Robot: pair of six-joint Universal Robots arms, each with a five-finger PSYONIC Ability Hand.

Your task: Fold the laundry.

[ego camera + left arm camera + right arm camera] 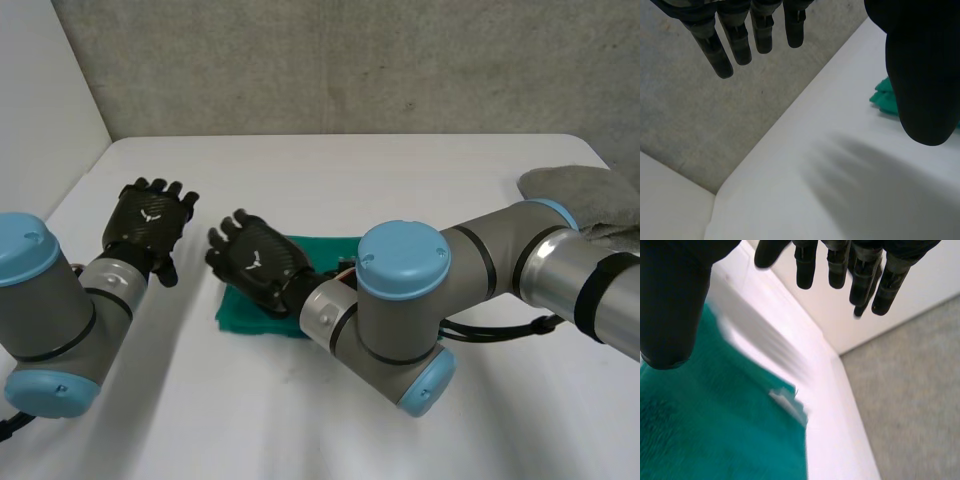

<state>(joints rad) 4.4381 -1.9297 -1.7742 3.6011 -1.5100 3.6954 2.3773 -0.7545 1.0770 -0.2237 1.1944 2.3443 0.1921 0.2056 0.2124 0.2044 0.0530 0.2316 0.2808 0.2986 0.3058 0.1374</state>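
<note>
A green cloth [238,316] lies folded flat on the white table [380,170], a little left of the middle. My right hand [255,262] hovers over its left part, open, holding nothing. In the right wrist view the right hand's fingers [860,270] and thumb are straight above the green cloth [715,435], whose corner carries a small white label [785,401]. My left hand [150,225] hangs open over bare table, left of the cloth and apart from it. In the left wrist view its fingers [735,42] are straight, and a corner of the green cloth [882,97] shows beside the thumb.
A grey cloth [585,195] lies bunched at the table's far right edge, behind my right arm [480,270]. A white wall [45,110] borders the table on the left. A grey wall stands past the table's far edge.
</note>
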